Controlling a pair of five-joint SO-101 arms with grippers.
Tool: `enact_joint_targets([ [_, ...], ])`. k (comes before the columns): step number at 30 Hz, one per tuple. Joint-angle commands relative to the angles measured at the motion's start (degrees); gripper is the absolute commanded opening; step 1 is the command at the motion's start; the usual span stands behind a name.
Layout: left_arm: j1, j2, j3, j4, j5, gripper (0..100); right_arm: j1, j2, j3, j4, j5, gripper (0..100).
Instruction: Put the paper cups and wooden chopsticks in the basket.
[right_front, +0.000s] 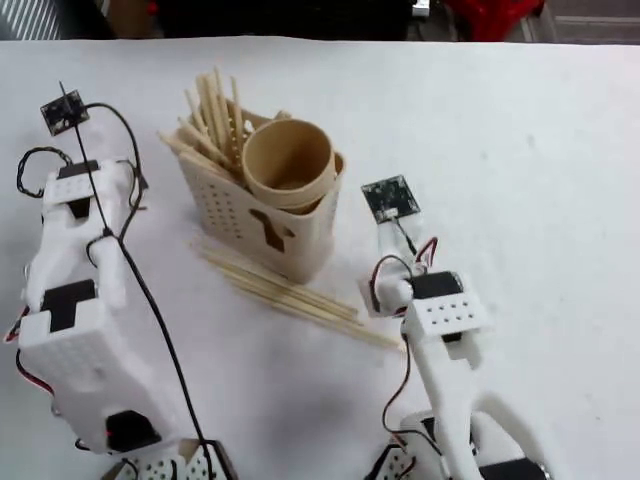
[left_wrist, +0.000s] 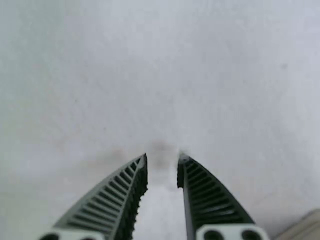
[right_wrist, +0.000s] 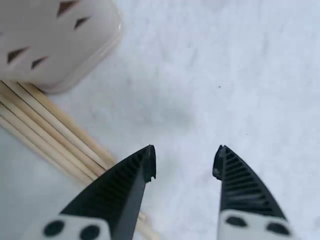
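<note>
High view is showing a cream basket (right_front: 265, 225) standing in the middle of the white table (right_front: 520, 150). Stacked paper cups (right_front: 290, 160) are sitting inside it. A bunch of upright chopsticks (right_front: 210, 110) is leaning in it beside the cups and sticking out above the rim. Some loose chopsticks (right_front: 290, 290) are lying flat on the table, just beside the foot of the basket, between the two arms. In the right wrist view the right gripper (right_wrist: 184, 162) is hanging over the table with its fingers wide apart and holding nothing, close to the loose chopsticks and near a corner of the basket. In the left wrist view the left gripper (left_wrist: 162, 165) is pointing at bare table, its fingers a little apart, with nothing between them.
</note>
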Motion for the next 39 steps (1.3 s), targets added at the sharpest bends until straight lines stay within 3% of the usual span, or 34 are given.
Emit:
enact_joint_targets([
  [1,-0.1,-0.4,-2.7,-1.0,0.1,12,0.7,-4.0,-5.3,-3.5,-8.2,16.7],
  [5,0.0,-0.4,-3.5,-1.1,-0.1,12,-2.1,-3.9,-6.8,-12.8,-18.0,13.3],
  [9,2.4,-0.4,-5.1,-0.5,-7.2,12,-8.4,-4.4,-6.5,-18.5,-17.8,13.0],
  [13,3.1,-0.4,-5.5,-0.5,-8.3,12,-11.6,-3.8,-6.0,-21.9,-17.8,13.0],
  [20,7.2,-0.6,-5.5,1.3,-16.4,12,-11.5,-3.8,-4.1,-29.2,-14.5,13.0],
  [30,7.4,-0.5,-5.1,2.7,-16.5,12,-6.1,-3.7,-4.4,-34.8,-13.5,13.0],
  [39,7.1,-0.4,-5.1,2.6,-16.4,12,-5.1,-4.5,-4.3,-32.6,-13.5,13.0],
])
